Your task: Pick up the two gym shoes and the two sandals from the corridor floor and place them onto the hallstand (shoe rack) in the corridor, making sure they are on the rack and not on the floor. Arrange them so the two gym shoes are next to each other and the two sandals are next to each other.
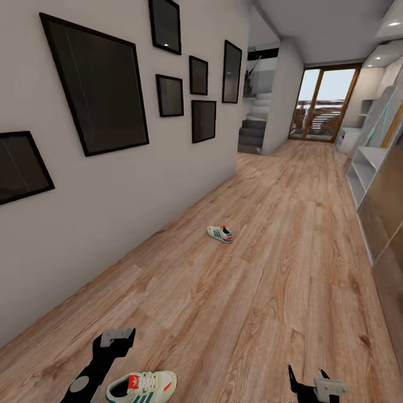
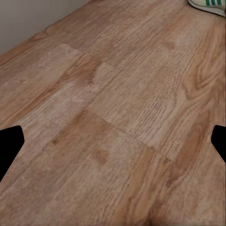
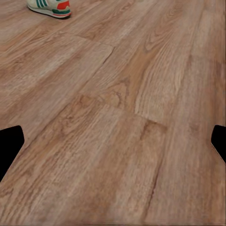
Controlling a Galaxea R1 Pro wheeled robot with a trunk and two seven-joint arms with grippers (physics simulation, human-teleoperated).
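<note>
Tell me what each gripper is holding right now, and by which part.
Nothing is held. The left gripper and right gripper are both open over bare corridor floor; the near gym shoe and far gym shoe lie ungripped.

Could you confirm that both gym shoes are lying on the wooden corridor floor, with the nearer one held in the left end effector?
Not quite: in the head view the nearer gym shoe lies on the corridor floor, beside the empty left end effector. The farther gym shoe lies on the floor too.

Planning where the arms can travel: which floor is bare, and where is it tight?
Bare planks run between the far shoe and the right-hand shelving. It is tight near the left gripper, beside the near shoe.
</note>
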